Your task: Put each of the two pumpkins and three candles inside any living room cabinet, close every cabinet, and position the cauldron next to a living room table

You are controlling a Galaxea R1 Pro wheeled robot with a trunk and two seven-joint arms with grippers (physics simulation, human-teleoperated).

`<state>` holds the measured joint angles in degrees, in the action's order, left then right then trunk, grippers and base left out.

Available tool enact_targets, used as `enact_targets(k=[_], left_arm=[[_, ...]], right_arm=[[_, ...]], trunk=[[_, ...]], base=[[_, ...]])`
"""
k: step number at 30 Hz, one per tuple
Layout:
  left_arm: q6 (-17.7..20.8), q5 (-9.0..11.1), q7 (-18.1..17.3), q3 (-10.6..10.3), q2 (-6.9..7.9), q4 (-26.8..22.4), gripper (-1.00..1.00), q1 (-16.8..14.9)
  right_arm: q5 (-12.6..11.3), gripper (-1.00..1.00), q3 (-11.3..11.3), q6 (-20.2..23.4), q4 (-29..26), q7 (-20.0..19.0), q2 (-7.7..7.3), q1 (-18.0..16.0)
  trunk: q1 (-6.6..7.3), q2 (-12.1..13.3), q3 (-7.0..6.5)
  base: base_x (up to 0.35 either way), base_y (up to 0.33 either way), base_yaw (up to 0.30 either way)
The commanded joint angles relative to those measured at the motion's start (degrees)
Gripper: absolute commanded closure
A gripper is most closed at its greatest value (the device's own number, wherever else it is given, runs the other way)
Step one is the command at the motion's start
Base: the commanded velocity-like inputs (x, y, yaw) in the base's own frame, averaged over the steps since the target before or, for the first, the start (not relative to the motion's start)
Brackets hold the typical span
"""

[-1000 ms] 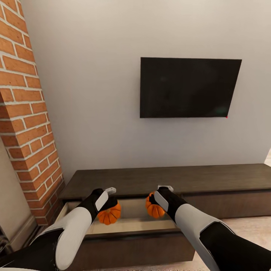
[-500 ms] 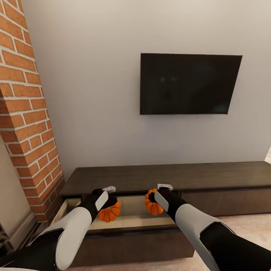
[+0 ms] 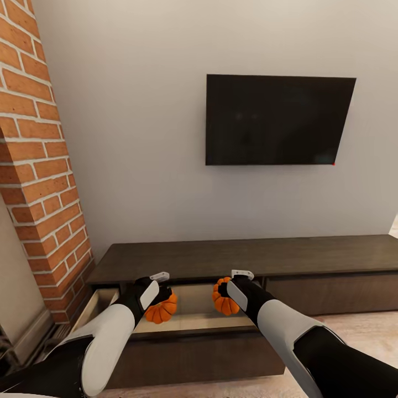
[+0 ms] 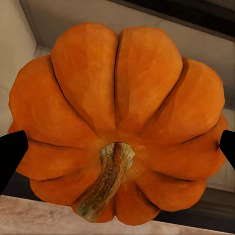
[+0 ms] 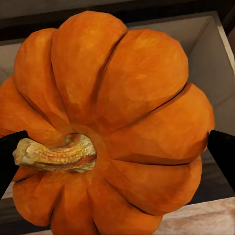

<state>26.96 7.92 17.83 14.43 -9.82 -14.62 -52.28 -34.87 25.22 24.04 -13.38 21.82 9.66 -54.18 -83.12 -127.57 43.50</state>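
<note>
Grey wall, black TV (image 3: pixel 279 120) and brick chimney (image 3: pixel 38 182) back the long dark cabinet (image 3: pixel 243 260), whose near-left drawer (image 3: pixel 188 326) stands open. We hold both arms stretched forward over its pale interior — left gripper (image 3: pixel 157 293) clamped on one pumpkin (image 3: pixel 161 310), right gripper (image 3: pixel 235 288) clamped on the other pumpkin (image 3: pixel 224 298) — poised, we judge, to lower and drop them in.

Grey wall (image 3: pixel 143 138) with black TV (image 3: pixel 276 120), brick chimney (image 3: pixel 38 177), pale plank floor (image 3: pixel 359 331).
</note>
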Motion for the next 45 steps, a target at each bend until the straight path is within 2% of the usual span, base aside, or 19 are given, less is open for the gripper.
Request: enact_targets(k=[1,25,45], left_arm=[[0.2,0.6,0.4,-0.1,0.0,-0.1,1.0,0.0],[0.1,0.6,0.4,0.0,0.15,-0.1,1.0,0.0],[-0.1,0.6,0.5,-0.1,0.16,2.0,1.0,0.0]], right_arm=[[-0.5,1.0,0.5,0.2,-0.1,0.3,-0.04,0.0],[-0.4,1.0,0.6,0.3,0.0,0.3,0.09,0.0],[-0.4,1.0,0.6,0.6,0.0,0.4,0.14,0.0]], trunk=[[0.01,0.0,0.06],[0.01,0.0,0.06],[0.01,0.0,0.06]], base=[[0.0,0.0,0.0],[0.002,0.0,0.0],[0.018,0.0,0.0]])
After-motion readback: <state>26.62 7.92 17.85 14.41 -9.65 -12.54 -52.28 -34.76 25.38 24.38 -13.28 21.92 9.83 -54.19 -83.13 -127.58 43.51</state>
